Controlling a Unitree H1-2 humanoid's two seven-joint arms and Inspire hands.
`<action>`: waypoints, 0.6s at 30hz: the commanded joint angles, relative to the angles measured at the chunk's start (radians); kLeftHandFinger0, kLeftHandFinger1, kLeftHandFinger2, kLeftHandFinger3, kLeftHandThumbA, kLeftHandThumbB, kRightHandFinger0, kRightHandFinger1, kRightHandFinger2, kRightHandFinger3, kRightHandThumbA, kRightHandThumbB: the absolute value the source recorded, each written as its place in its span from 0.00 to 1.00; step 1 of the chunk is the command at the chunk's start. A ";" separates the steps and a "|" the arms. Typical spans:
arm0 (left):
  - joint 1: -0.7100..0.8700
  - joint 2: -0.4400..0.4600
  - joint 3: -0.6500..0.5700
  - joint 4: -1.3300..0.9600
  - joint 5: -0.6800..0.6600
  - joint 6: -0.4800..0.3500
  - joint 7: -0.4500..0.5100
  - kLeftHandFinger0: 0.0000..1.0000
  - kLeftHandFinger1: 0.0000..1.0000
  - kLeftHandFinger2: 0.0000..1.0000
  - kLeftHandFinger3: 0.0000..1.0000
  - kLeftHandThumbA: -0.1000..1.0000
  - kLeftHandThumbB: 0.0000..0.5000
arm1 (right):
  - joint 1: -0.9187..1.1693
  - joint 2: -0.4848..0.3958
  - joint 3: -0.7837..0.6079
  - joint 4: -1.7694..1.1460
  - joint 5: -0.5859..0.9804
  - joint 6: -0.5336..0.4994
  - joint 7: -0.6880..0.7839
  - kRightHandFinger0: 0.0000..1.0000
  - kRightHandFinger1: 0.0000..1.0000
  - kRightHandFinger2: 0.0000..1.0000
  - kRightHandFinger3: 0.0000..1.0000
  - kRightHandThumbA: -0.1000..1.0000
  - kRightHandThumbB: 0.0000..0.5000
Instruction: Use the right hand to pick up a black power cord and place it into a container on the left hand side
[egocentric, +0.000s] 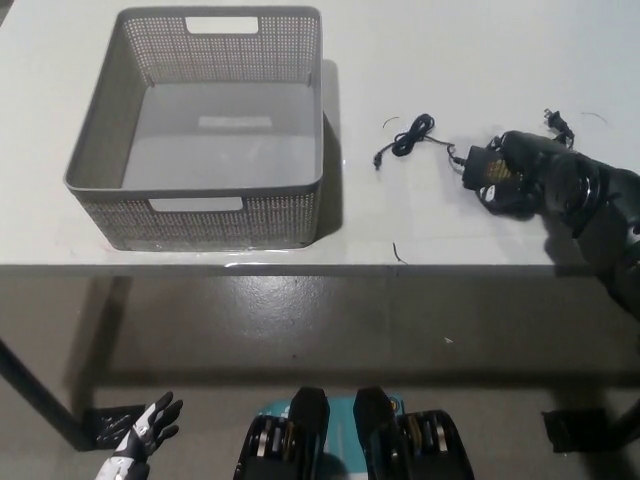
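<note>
While the white left hand (145, 428) hangs low at the bottom left, below the table edge and over the grey floor, with its fingers spread apart and nothing in them, the work sits up on the white table (480, 60). At the left of the tabletop stands the grey perforated container (110, 130), a square basket with a cut-out handle slot in its far wall and another in its near wall; only a pale rectangular patch shows on its floor. To the right of the basket, well apart from it, the thin end of the black power cord (408, 137) lies on the table in a small loose coil, its free tip pointing toward the basket. From the coil the wire runs right to the cord's black adapter block (487, 164), which rests on the table surface. The black right hand (525, 170) comes in from the right edge and lies over and against that block, its fingers curled around the block's right side; whether they have truly closed on it cannot be told from this angle. Just behind the hand, the cord's plug (553, 120) lies on the table near the right edge.
</note>
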 joint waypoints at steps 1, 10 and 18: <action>0.000 0.015 0.017 -0.036 -0.020 -0.015 -0.004 1.00 1.00 1.00 1.00 1.00 0.61 | 0.015 -0.007 -0.021 0.027 0.005 -0.100 -0.220 0.27 0.72 0.98 1.00 0.00 0.15; -0.003 0.009 0.020 -0.024 -0.019 -0.027 0.001 1.00 1.00 1.00 1.00 1.00 0.60 | -0.009 -0.005 -0.038 0.040 0.014 -0.142 -0.271 0.16 0.59 0.87 0.82 0.00 0.15; 0.008 0.008 0.021 -0.035 -0.016 -0.013 0.000 1.00 1.00 1.00 1.00 1.00 0.63 | -0.053 -0.013 -0.069 0.024 0.026 -0.168 -0.319 0.11 0.53 0.83 0.84 0.00 0.29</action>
